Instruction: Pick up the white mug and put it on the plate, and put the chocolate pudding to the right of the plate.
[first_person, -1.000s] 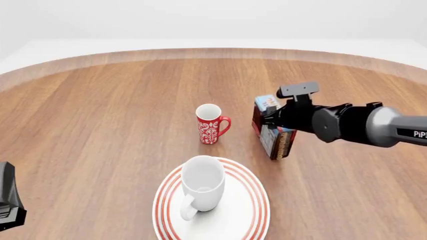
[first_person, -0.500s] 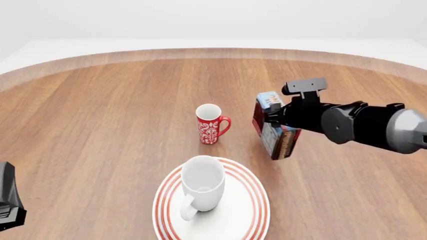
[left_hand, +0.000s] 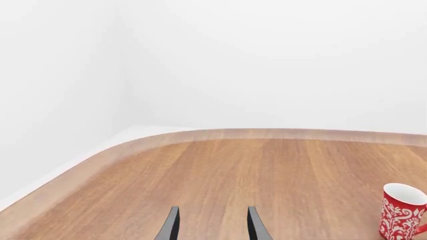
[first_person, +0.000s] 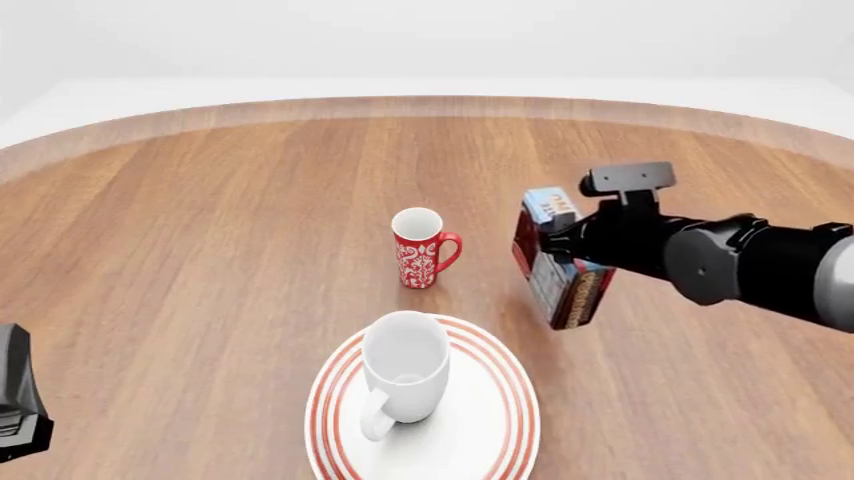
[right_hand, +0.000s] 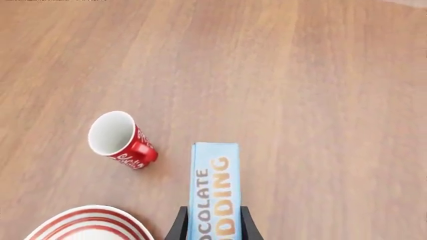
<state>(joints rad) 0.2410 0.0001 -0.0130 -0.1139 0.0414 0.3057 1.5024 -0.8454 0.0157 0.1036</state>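
Right gripper (right_hand: 212, 227) clamps the blue pudding (right_hand: 213, 192) box lettered "CHOCOLATE PUDDING". Glossy white mug (first_person: 403, 372) sits on the red-ringed plate (first_person: 497, 425). Left fingers (left_hand: 171, 226) narrowly parted, empty.

My right arm (first_person: 747, 262) is a chain of glossy black rounded housings that gives way to a pale silver-grey sleeve at the frame's edge, with a small flat black camera block (first_person: 627, 179) perched on a short stalk above my wrist. My right gripper (right_hand: 212, 225) shows in its own wrist view as two thin, flat black fingers (right_hand: 179, 226) with straight edges, while my left gripper (left_hand: 212, 227) shows as two slim dark fingers tapering to narrow points. In the front view, my left arm (first_person: 20, 405) is only a boxy black block with a lighter grey seam near its lower edge.
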